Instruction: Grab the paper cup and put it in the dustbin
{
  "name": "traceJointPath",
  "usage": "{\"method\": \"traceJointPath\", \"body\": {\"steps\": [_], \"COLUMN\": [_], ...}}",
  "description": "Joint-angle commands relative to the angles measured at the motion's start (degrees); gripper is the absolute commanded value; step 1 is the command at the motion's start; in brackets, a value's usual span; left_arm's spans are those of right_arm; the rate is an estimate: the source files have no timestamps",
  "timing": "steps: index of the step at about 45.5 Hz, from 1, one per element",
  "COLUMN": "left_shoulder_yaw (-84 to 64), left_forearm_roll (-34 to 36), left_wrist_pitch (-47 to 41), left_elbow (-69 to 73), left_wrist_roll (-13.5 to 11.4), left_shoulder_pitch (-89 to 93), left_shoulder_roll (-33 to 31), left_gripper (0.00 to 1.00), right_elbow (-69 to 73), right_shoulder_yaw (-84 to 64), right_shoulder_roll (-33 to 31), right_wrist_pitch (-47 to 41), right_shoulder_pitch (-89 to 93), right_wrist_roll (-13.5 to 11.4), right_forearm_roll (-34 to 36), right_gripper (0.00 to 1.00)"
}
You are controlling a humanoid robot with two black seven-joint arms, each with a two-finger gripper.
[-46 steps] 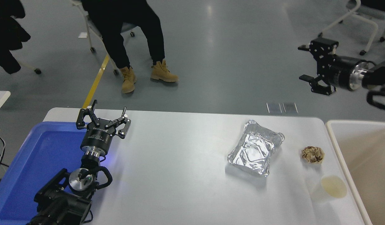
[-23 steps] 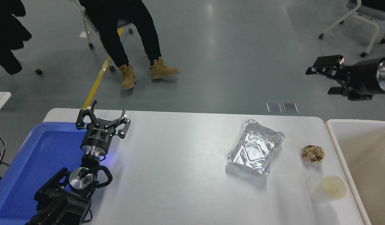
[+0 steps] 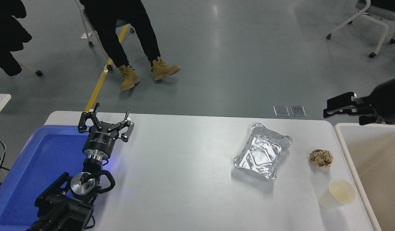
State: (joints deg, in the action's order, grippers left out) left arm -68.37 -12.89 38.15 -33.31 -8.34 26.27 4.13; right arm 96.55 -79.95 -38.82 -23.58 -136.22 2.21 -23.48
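The paper cup (image 3: 340, 193) stands upright near the table's front right corner, white with a cream inside, close to the dustbin's left rim. The dustbin (image 3: 348, 151) is a large beige bin with a thick white rim at the right edge of the table. My right gripper (image 3: 343, 112) comes in from the right edge, open and empty, hanging in the air above the bin's far left corner, well beyond the cup. My left gripper (image 3: 106, 123) is parked at the lower left, open and empty.
A silver foil tray (image 3: 262, 154) lies right of the table's middle. A crumpled brown paper ball (image 3: 321, 158) sits between the foil tray and the bin, just beyond the cup. A blue tray (image 3: 30, 166) lies at the left. A person (image 3: 120, 29) sits beyond the table.
My right gripper has come down and toward the table, from high over the floor to just above the bin's far corner. The person's feet have shifted. The cup has not moved.
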Motion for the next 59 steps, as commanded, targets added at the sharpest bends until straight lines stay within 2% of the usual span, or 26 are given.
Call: {"method": "traceJointPath", "body": {"steps": [1, 17, 34, 59], "left_shoulder_yaw": [-0.01, -0.01, -0.01, -0.01], "left_forearm_roll": [0.06, 0.06, 0.06, 0.06], "left_wrist_pitch": [-0.01, -0.01, -0.01, -0.01], "left_elbow": [0.00, 0.00, 0.00, 0.00], "left_wrist_roll": [-0.01, -0.01, -0.01, -0.01], "left_shoulder_pitch": [0.00, 0.00, 0.00, 0.00], "left_shoulder_roll": [0.00, 0.00, 0.00, 0.00], "left_gripper": [0.99, 0.99, 0.99, 0.99], "right_elbow": [2.24, -0.83, -11.64, -22.10], "right_shoulder_yaw": [-4.16, -5.04, 6.55, 14.56], "right_shoulder_roll": [2.52, -1.35, -1.26, 0.76], "right_wrist_pitch": [-0.86, 2.83, 8.99, 14.17], "right_shoulder_pitch": [1.83, 13.52, 33.82, 51.14], "right_wrist_roll": [1.04, 0.95, 0.95, 1.04], "right_forearm_roll": [-4.46, -13.52, -14.13, -16.59], "right_gripper": [1.00, 1.00, 1.00, 1.00]}}
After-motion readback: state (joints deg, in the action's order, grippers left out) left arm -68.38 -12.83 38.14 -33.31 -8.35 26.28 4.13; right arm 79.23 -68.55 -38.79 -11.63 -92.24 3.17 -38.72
